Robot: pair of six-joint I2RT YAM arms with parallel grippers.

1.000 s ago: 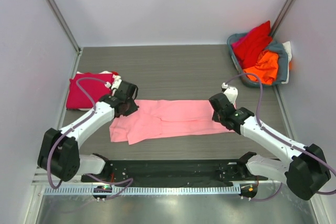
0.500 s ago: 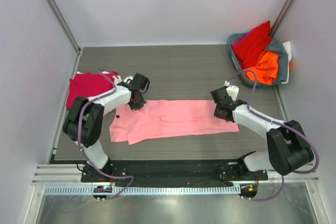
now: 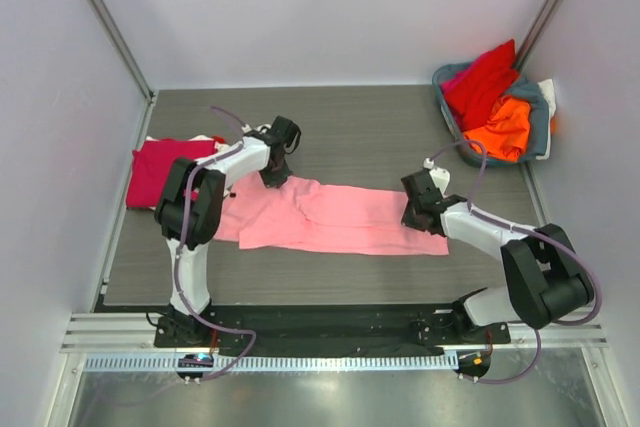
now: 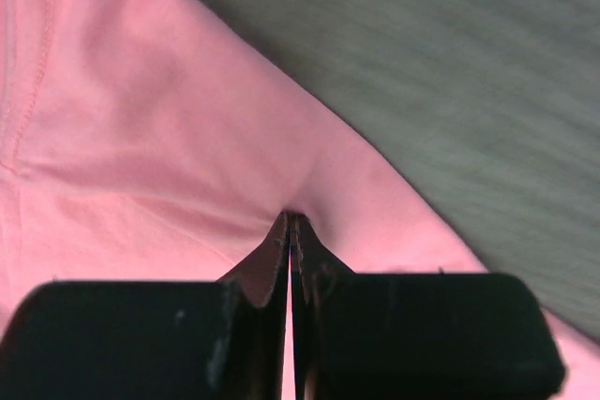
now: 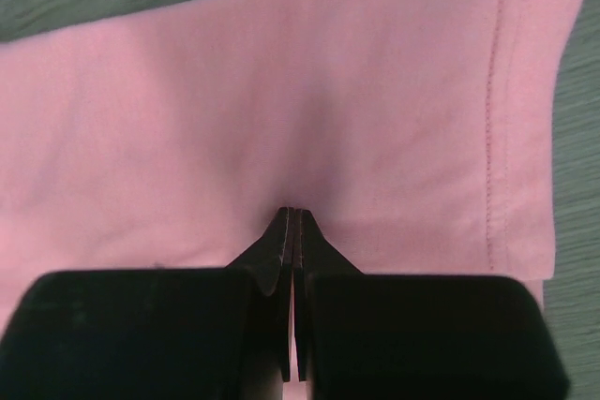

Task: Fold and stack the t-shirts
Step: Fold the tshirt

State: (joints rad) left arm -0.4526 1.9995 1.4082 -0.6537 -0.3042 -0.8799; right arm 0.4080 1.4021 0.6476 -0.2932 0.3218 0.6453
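1. the pink shirt (image 3: 340, 219) lies as a long flat band on the table (image 3: 360, 127), stretched between the two sets of jaws. the end beside the left jaws is rumpled and partly doubled over.
2. left gripper (image 4: 291, 231): jaws closed, pinching a small raised ridge of pink cloth near the shirt's edge. bare table shows just ahead and to the right of the jaws.
3. right gripper (image 5: 292, 222): jaws closed on a similar pinch of pink cloth. a stitched hem runs to the right of the jaws, with bare table just past it.
4. handling, as judged: the cloth is light, thin and limp, with no stiffness. it is likely to sag and drape between the two holds, and to drag along the table rather than slide as one piece.
5. risk, as judged: each pinch takes in only a little cloth. a thin bite can slip out, or catch the top layer alone where the shirt is doubled.
6. hold points, as judged: a bite near the hem or a corner, through every layer, gives thicker cloth and better control of the fold line.
7. other shirts: a folded crimson shirt (image 3: 165, 169) lies well to the left of the left jaws. a red shirt (image 3: 485, 77) and an orange shirt (image 3: 500, 127) sit in the basket (image 3: 541, 117), well beyond the right jaws.
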